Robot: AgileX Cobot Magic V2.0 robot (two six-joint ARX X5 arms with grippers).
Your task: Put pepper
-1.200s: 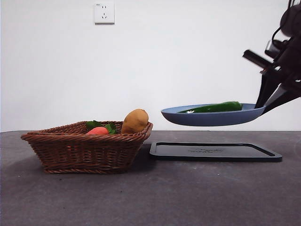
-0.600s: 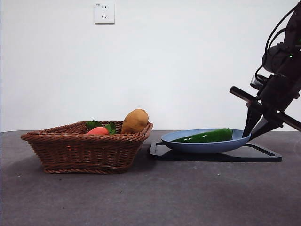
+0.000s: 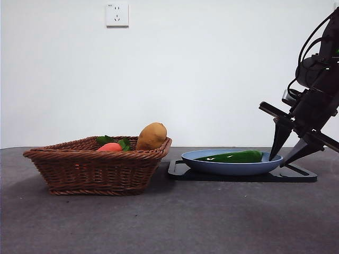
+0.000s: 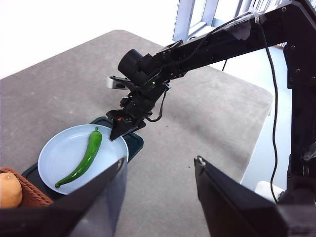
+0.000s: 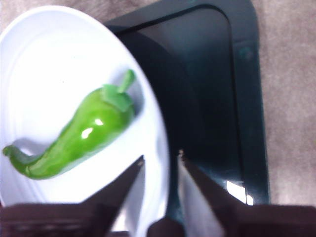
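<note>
Pepper lies in plate on tray; right gripper narrowly straddles plate rim; no legible writing.

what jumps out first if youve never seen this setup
A glossy green pepper lying in a pale blue plate on a black tray. The right gripper is at the plate's rim, one jaw on each side of it. Beside the tray, a wicker basket holds a tan potato and a red-orange vegetable.
</note>
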